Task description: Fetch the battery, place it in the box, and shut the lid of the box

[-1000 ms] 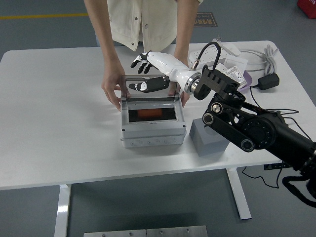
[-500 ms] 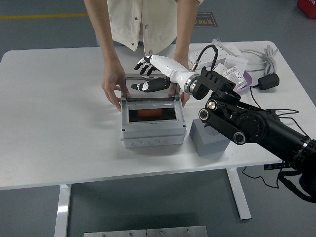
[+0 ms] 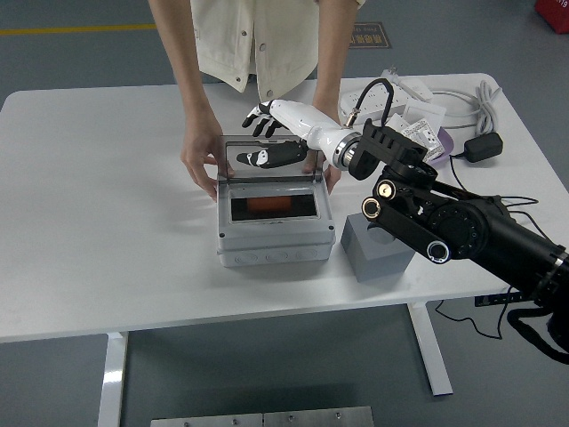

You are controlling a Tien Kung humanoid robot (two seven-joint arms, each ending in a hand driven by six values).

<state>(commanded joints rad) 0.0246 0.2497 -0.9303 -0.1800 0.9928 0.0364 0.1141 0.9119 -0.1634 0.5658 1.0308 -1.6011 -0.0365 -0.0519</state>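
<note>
Head view: the right hand (image 3: pixel 264 116), white-backed with black fingers, hovers with its fingers loosely spread and holding nothing, just behind the top edge of the clear lid (image 3: pixel 269 158). The lid stands raised, tilted back, and the hand's black thumb shows against it. Below the hand the grey box (image 3: pixel 274 233) sits open on the white bench (image 3: pixel 107 231), and the orange battery (image 3: pixel 271 205) lies inside its dark well. A person stands at the bench's far side; one person's hand (image 3: pixel 201 165) braces the box's rear corner to the left of the robot's hand, the other (image 3: pixel 329 173) presses its rear corner to the right, partly hidden under the robot's wrist. Nearer the camera and to the right, a grey block (image 3: pixel 378 253) stands just beside the box, under the black forearm. Farther right lie a power strip (image 3: pixel 382 96) and cables.
</note>
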